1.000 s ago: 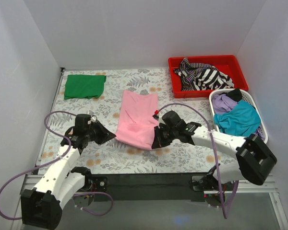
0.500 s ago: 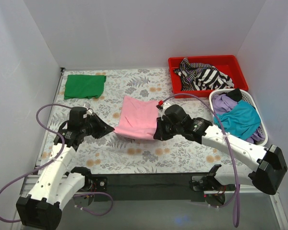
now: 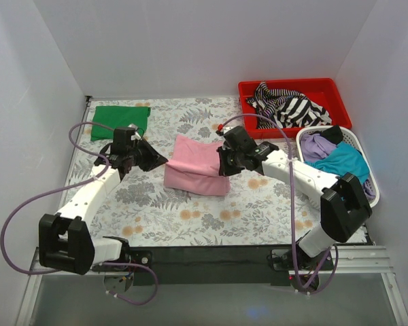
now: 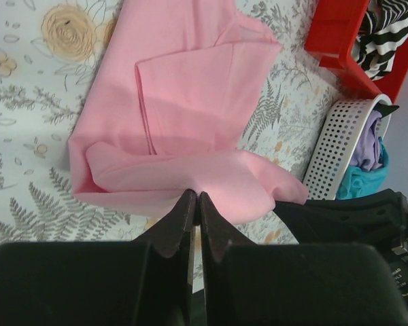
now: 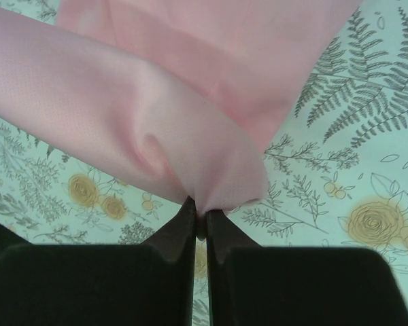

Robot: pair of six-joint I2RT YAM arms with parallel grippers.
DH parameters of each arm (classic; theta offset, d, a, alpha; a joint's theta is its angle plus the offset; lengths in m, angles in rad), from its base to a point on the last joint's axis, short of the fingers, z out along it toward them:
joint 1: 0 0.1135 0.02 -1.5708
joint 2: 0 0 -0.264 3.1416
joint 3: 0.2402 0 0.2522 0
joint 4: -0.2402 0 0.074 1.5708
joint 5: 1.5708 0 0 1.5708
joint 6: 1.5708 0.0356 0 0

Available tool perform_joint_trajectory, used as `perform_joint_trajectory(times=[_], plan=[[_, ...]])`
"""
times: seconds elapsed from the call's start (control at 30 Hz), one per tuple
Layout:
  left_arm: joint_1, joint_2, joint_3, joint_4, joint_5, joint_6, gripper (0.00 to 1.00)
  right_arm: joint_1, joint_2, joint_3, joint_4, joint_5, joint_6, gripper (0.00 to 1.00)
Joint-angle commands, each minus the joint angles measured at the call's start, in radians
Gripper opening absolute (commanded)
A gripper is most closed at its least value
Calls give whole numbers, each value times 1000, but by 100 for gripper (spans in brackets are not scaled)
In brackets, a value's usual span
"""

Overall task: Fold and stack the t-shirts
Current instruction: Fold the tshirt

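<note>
My left gripper (image 4: 196,204) is pinched on the pink t-shirt (image 4: 190,95), with the cloth folded just ahead of the jaws. My right gripper (image 5: 200,209) is clamped on a bunched edge too.

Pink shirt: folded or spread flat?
Mid-fold. The pink shirt is doubled over itself, its bulging top layer pinched by the left gripper and the right gripper.
</note>
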Motion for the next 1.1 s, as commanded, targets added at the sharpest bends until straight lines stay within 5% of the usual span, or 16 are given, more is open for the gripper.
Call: perform_joint_trajectory(times=[0.0, 0.87, 1.07], plan=[[1, 73, 73, 105, -33, 21, 0, -54, 41, 57, 22, -22, -59, 8], [3, 595, 391, 314, -28, 47, 0, -237, 483, 522, 57, -174, -151, 6], [18, 733, 466, 356, -34, 39, 0, -275, 605, 606, 88, -89, -142, 6]])
